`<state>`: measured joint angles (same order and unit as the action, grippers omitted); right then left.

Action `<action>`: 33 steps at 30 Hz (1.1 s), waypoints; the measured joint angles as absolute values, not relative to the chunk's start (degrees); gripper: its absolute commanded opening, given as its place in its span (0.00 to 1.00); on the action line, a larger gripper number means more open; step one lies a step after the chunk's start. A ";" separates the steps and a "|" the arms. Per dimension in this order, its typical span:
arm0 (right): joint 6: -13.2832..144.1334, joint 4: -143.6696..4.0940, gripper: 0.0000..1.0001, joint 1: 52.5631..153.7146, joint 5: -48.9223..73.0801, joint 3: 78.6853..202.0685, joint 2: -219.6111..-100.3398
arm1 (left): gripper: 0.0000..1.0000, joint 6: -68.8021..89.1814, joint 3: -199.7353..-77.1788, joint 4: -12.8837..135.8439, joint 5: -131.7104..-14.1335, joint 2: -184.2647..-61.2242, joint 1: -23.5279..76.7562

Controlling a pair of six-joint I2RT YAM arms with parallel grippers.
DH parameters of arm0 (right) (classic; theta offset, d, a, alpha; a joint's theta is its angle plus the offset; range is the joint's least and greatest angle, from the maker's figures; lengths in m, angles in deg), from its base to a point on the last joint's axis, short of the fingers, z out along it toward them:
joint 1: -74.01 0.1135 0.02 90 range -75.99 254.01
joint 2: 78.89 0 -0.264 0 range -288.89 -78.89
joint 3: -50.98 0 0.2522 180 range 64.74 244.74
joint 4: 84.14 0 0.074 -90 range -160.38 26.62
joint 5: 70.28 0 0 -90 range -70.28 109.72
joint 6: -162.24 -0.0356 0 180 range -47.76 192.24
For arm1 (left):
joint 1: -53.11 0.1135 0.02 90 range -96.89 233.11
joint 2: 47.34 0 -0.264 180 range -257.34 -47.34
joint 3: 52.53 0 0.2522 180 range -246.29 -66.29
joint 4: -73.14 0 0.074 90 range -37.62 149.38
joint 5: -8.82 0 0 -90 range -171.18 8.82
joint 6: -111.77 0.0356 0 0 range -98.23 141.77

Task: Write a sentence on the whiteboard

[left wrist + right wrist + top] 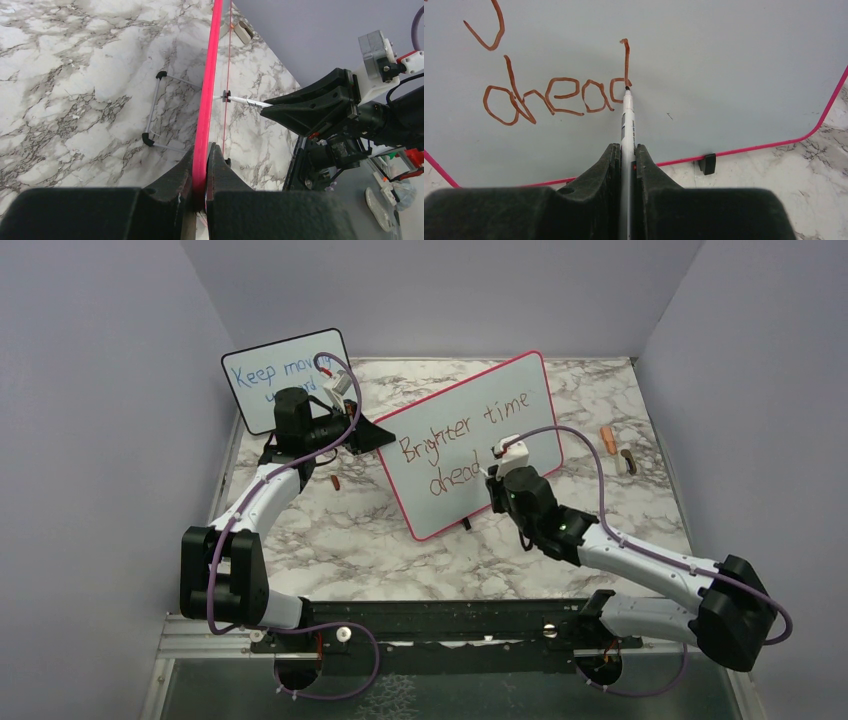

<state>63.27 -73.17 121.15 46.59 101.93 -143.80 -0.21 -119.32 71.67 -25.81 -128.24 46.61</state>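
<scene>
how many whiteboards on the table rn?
2. The pink-framed whiteboard stands mid-table, angled toward the arms. The smaller black-framed board stands at the back left corner, partly blocked in the top view. No others visible.

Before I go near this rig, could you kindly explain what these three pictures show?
This is a robot with two arms bolted at the near edge of a marble table. The wide picture looks down from above and behind them. The other two come from a camera on each wrist, so the dark shapes at the bottom are that arm's own claw. The left claw is shut on the pink edge of the whiteboard, apparently steadying it. The right claw is shut on a marker, whose tip touches the board at the "d" of "ahead". The sentence reads "Brighter time ahead". Behind stands a small board with blue writing. An orange bit and a dark bit lie at the right; I cannot tell what they are.
</scene>
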 measured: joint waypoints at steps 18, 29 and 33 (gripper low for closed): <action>62.17 -70.46 0.01 121.12 47.12 99.79 -140.52 | 0.00 -0.14 -119.32 71.67 -25.81 -128.24 46.61; 61.98 -71.42 0.01 119.84 48.73 99.29 -139.47 | 0.00 -0.03 -119.32 71.67 -25.81 -128.24 46.61; 61.72 -71.79 0.01 119.64 48.73 98.74 -139.47 | 0.00 -0.03 -119.32 71.67 -25.81 -128.24 46.61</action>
<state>61.72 -71.79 119.64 48.73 98.74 -139.47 -0.03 -119.32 71.67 -25.81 -128.24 46.61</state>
